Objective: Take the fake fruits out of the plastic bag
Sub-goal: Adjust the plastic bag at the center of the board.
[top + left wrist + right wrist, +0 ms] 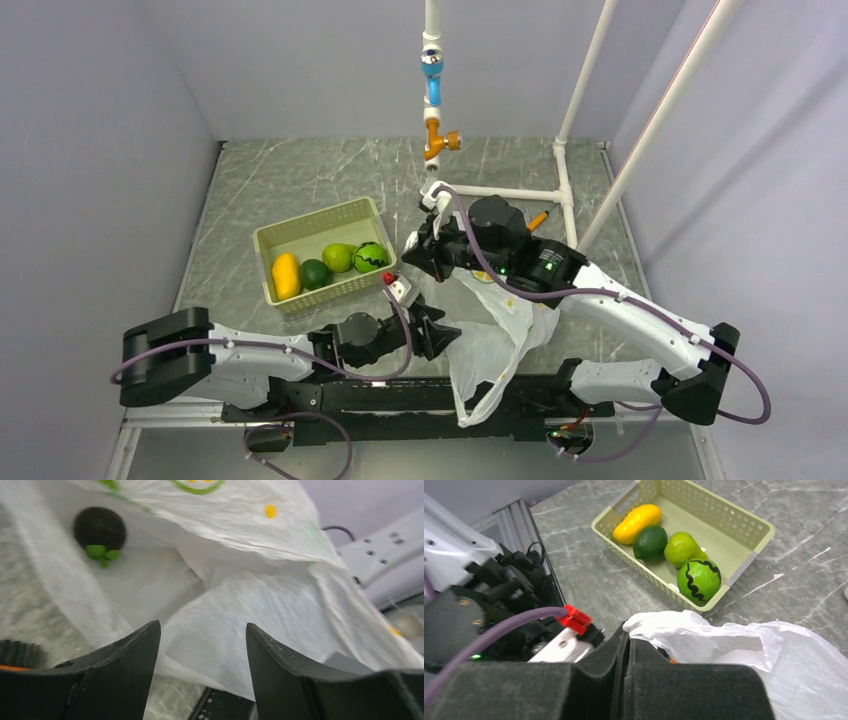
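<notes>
Your plastic bag [495, 340] is thin, crinkled, translucent white film printed with small orange slices and green leaves; it lies slack just to the right of the basket [744, 527] and trails toward the arm bases. The basket is pale green rigid plastic, rectangular, with lattice-pierced walls. Inside it you have four glossy moulded fruits in a row: a long yellow mango [636, 522] at the left end, a small round dark green fruit [650, 541] touching it, a lighter green pear [680, 548], then a green ball with wavy black stripes [699, 580] in the right corner. A fifth fruit, dark brown-black and round with a green stalk cap [100, 528], sits inside the bag, seen through its mouth. Your right gripper [628, 640], right of the basket, has its dark fingers pressed together, pinching a bunched fold of the bag's edge. Your left gripper [202, 630], nearer than the basket, stands with its fingers spread and nothing between them, facing the bag's film; you cannot tell whether it touches.
</notes>
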You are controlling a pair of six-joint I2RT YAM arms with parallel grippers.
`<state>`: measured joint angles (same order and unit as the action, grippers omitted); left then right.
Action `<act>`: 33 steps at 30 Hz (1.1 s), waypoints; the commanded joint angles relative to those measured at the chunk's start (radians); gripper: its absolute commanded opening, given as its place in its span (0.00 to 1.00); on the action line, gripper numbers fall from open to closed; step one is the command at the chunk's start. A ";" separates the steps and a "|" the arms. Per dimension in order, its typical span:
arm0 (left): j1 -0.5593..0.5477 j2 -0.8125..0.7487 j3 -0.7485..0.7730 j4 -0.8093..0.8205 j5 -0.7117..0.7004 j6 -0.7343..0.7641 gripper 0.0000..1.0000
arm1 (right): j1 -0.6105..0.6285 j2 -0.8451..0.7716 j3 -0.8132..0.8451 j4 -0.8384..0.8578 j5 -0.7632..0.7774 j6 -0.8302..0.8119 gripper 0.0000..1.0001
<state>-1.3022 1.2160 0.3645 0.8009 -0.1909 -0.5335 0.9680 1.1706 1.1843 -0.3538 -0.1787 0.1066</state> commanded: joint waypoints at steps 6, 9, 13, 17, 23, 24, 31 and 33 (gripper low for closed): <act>0.099 0.306 0.038 0.028 -0.131 -0.111 0.68 | -0.066 -0.047 0.250 -0.136 -0.124 -0.027 0.00; 0.150 0.353 0.022 -0.051 -0.117 -0.241 0.64 | -0.087 -0.063 0.289 -0.199 -0.099 -0.091 0.00; 0.183 0.347 -0.030 0.000 -0.043 -0.234 0.60 | -0.130 -0.112 0.229 -0.184 -0.139 -0.142 0.00; 0.163 0.271 0.057 -0.162 0.029 -0.184 0.63 | -0.159 -0.129 0.155 -0.168 -0.145 -0.159 0.00; 0.122 0.126 0.190 -0.350 0.085 -0.112 0.79 | -0.176 -0.107 0.146 -0.148 -0.022 -0.014 0.16; 0.122 0.102 0.201 -0.359 0.092 -0.108 0.81 | -0.176 -0.098 0.145 -0.159 0.021 0.030 0.36; 0.124 0.056 0.229 -0.359 0.097 -0.086 0.93 | -0.174 -0.053 0.212 -0.491 0.156 0.217 0.98; 0.124 0.078 0.230 -0.337 0.110 -0.093 0.93 | -0.172 -0.110 0.197 -0.545 0.200 0.255 0.99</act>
<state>-1.1774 1.2659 0.5667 0.4728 -0.1169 -0.6449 0.7959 1.1427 1.3479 -0.7132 -0.0845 0.2272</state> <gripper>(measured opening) 0.925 0.971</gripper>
